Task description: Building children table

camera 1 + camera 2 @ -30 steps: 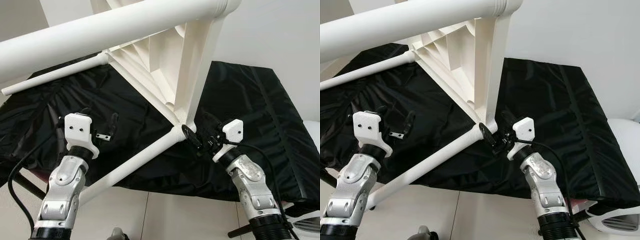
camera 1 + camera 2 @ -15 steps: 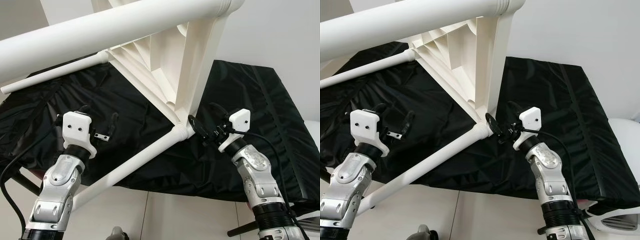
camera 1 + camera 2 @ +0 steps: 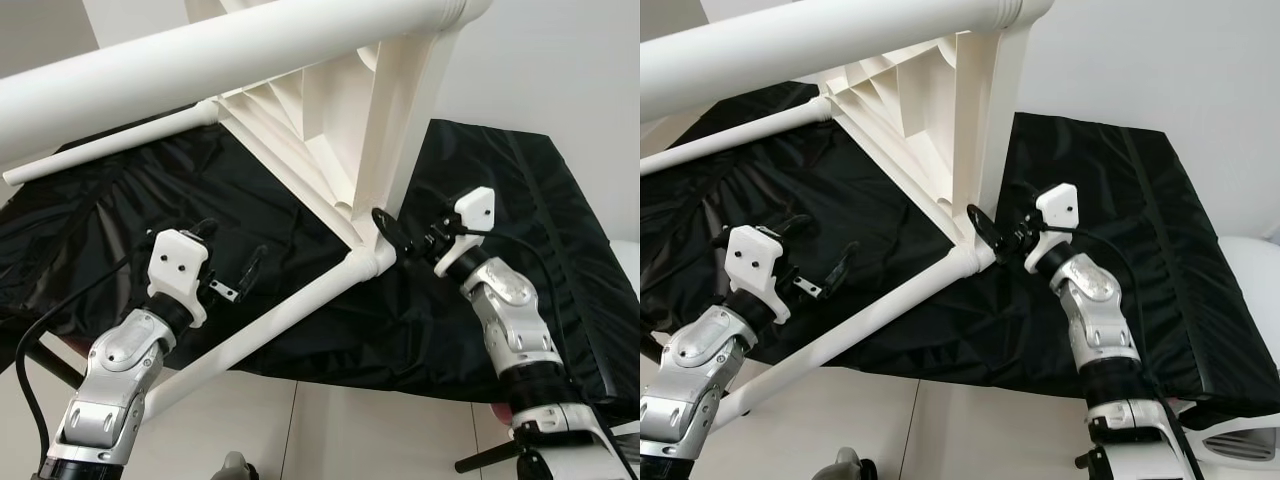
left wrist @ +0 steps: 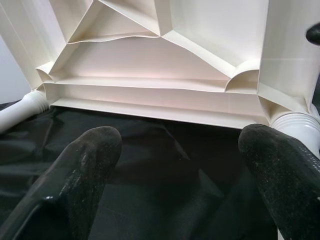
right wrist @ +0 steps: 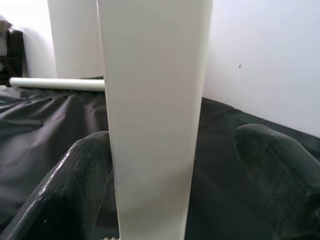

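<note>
White table edge stands between right end effector — fingers spread.

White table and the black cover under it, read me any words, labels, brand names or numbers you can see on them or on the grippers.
None: no readable text anywhere.
White table: bare moulded plastic, no print or sticker.
Black cover: plain fabric.
Left gripper and right gripper: no markings; the white wrist housings show holes, no lettering.
</note>
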`<state>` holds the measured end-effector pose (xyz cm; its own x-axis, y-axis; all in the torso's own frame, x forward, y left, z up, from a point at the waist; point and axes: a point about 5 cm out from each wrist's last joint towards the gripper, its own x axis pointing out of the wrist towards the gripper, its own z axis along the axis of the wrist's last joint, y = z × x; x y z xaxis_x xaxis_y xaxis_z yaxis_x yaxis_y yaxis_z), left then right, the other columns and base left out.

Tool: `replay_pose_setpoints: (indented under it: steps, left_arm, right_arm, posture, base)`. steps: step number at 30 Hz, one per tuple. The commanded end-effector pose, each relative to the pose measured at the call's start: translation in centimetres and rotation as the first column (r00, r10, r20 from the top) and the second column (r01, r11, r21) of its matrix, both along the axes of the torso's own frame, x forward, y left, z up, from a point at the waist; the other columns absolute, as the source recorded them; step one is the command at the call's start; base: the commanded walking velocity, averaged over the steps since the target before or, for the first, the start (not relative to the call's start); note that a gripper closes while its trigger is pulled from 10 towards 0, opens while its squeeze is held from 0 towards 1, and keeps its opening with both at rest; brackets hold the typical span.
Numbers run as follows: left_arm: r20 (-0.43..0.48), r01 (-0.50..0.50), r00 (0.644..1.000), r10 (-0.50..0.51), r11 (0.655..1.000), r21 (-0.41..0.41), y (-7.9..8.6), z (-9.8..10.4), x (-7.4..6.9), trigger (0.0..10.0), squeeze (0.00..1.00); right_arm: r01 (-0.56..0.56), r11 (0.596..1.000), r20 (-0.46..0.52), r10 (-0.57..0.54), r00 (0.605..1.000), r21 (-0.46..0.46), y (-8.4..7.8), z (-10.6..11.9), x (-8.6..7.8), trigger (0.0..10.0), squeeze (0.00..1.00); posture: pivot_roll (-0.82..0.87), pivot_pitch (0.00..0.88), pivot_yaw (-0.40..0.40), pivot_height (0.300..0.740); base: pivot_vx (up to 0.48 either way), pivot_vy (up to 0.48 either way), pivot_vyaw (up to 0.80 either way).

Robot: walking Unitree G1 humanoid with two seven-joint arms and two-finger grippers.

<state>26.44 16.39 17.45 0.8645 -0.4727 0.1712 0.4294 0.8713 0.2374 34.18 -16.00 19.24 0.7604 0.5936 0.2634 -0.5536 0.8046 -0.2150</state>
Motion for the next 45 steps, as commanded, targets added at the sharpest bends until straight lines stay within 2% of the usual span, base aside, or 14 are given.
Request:
replay_pose_setpoints:
  steps: [1, 5, 11, 25, 26, 27, 29, 30, 40, 45]
  left_arm:
    - [-0.021, 0.019, 1.0, -0.019, 1.0, 0.015, -0.1, -0.3, -0.3, 10.0, 0.0]
    - [-0.025, 0.014, 1.0, -0.014, 1.0, 0.02, -0.1, -0.4, -0.6, 10.0, 0.0]
    - [-0.032, 0.005, 0.999, -0.004, 1.0, 0.027, 0.0, -0.5, -0.9, 10.0, 0.0]
    - [-0.04, -0.01, 0.999, 0.012, 0.999, 0.038, 0.1, -0.4, -1.3, 10.0, 0.0]
    - [-0.04, -0.01, 0.999, 0.012, 0.999, 0.039, 0.1, -0.4, -1.3, 10.0, 0.0]
    - [-0.04, -0.011, 0.999, 0.012, 0.999, 0.04, 0.1, -0.5, -1.3, 10.0, 0.0]
    - [-0.041, -0.009, 0.999, 0.011, 0.999, 0.04, 0.1, -0.4, -1.3, 10.0, 0.0]
    - [-0.04, -0.008, 0.999, 0.01, 0.999, 0.042, 0.1, -0.4, -1.3, 10.0, 0.0]
    - [-0.041, -0.004, 0.999, 0.006, 0.999, 0.047, 0.1, -0.3, -1.1, 10.0, 0.0]
    - [-0.039, 0.01, 0.999, -0.008, 0.999, 0.044, 0.0, -0.2, -1.0, 10.0, 0.0]
  right_arm:
    - [-0.016, 1.0, 0.001, 0.016, 1.0, 0.01, 0.0, 0.2, 0.3, 10.0, 0.0]
    - [-0.075, 0.997, -0.029, 0.075, 0.997, 0.012, 0.9, 0.5, 1.6, 10.0, 0.0]
    - [-0.11, 0.994, -0.086, 0.11, 0.99, 0.005, 1.9, 0.0, 2.5, 10.0, 0.0]
    - [-0.135, 0.99, -0.134, 0.138, 0.981, 0.032, 3.1, -0.8, 3.4, 10.0, 0.0]
    - [-0.133, 0.99, -0.13, 0.137, 0.982, 0.036, 3.0, -0.8, 3.5, 6.2, 0.0]
    - [-0.133, 0.99, -0.126, 0.137, 0.983, 0.039, 3.0, -0.7, 3.5, 3.7, 0.0]
    - [-0.14, 0.988, -0.124, 0.147, 0.981, 0.06, 2.9, -0.6, 3.6, 3.7, 0.0]
    - [-0.146, 0.987, -0.119, 0.153, 0.981, 0.067, 2.9, -0.5, 3.6, 0.0, 0.0]
    - [-0.176, 0.982, -0.095, 0.182, 0.979, 0.064, 2.7, -0.2, 3.5, 0.0, 0.0]
    - [-0.113, 0.991, -0.047, 0.116, 0.992, 0.072, 1.1, -0.1, 3.1, 0.0, 0.0]
  posture:
    - [0.1, 0.079, -0.062, 0.74]
    - [0.1, 0.09, -0.068, 0.74]
    - [0.12, 0.102, -0.074, 0.74]
    - [0.12, 0.114, -0.072, 0.74]
    - [0.12, 0.114, -0.071, 0.74]
    - [0.12, 0.114, -0.071, 0.74]
    - [0.12, 0.115, -0.07, 0.74]
    - [0.12, 0.115, -0.068, 0.74]
    - [0.1, 0.114, -0.061, 0.74]
    - [0.09, 0.114, -0.047, 0.74]
  base:
    - [0.0, 0.0, 0.0]
    - [0.0, 0.0, 0.0]
    - [0.0, 0.0, 0.0]
    - [0.0, 0.0, 0.0]
    - [0.0, 0.0, 0.0]
    - [0.0, 0.0, 0.0]
    - [0.0, 0.0, 0.0]
    - [0.0, 0.0, 0.0]
    - [0.0, 0.0, 0.0]
    - [0.0, 0.0, 0.0]
